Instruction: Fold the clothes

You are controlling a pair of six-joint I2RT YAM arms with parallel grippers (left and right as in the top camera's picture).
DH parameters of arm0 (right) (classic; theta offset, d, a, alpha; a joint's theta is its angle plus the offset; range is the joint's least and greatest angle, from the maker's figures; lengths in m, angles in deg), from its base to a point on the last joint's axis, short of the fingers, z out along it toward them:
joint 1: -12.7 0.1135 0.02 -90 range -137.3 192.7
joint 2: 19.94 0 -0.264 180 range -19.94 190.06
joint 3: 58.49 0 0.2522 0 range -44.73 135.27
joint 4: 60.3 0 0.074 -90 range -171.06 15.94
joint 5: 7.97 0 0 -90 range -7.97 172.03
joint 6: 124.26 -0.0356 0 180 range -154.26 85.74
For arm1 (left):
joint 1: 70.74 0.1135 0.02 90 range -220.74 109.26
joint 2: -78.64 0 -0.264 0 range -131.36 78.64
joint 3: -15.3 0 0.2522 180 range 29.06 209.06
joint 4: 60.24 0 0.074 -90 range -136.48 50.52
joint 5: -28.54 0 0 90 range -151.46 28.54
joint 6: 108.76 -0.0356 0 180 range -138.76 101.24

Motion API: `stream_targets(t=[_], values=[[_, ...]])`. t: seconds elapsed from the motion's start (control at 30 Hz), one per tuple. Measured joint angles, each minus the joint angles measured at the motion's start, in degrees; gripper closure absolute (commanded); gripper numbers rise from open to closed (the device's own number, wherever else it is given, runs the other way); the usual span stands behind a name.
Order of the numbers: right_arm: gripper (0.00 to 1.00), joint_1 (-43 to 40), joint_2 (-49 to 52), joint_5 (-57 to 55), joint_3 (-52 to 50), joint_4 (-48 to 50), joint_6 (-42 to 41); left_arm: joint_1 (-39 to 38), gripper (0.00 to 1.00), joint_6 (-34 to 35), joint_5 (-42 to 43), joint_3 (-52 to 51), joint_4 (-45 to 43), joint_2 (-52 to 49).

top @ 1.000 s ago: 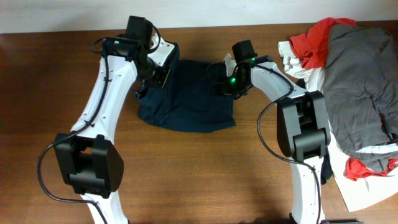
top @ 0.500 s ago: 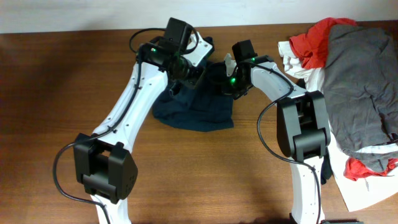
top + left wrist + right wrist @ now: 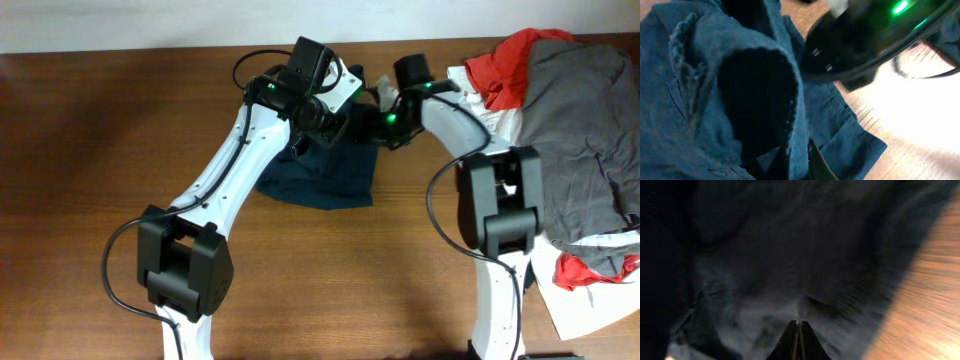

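Centrally, toward the far side of the wooden counter [image 3: 100, 200], the navy garment [image 3: 325, 175] lies bunched, its far edge drawn up between the two arms. The left end effector [image 3: 335, 125] is clamped on a fold of it. The right end effector [image 3: 386, 118], just beside, has its fingers pressed together on nothing, lifting away from the same cloth. Crowding the right edge sits a heap: a grey garment [image 3: 585, 140] over a red garment [image 3: 510, 65] and white cloth [image 3: 590, 300].

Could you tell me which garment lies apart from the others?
The navy garment, alone near the middle; the grey garment, red garment and white cloth are heaped together on the right.
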Motion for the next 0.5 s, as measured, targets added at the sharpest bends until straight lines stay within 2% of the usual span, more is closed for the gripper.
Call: stream_targets(t=[0.17,0.2,0.27,0.3,0.33,0.37,0.5], values=[[0.96,-5.3,-7.2,3.7,0.3,0.0,-1.0,0.0,0.98,0.0,0.0,0.0,-0.1,0.0],[0.96,-6.7,-8.6,4.5,0.5,0.0,-1.2,-0.2,0.87,0.0,0.0,0.0,-0.1,0.0],[0.96,-9.0,-10.1,5.9,0.8,0.0,-1.3,-0.6,0.40,0.2,0.0,0.0,-0.2,0.0],[0.96,-10.3,-10.5,6.7,0.9,0.0,-1.3,-1.0,0.26,0.2,0.1,0.0,-0.2,0.0],[0.96,-11.6,-10.6,7.8,0.9,0.0,-1.3,-1.4,0.06,0.1,0.0,0.0,-0.2,0.0],[0.96,-12.6,-10.6,8.6,0.9,0.0,-1.4,-1.8,0.01,0.2,0.1,0.0,-0.3,0.0],[0.96,-16.1,-10.6,10.8,0.9,-0.6,-1.5,-3.6,0.01,0.2,0.1,0.0,-0.8,0.0]])
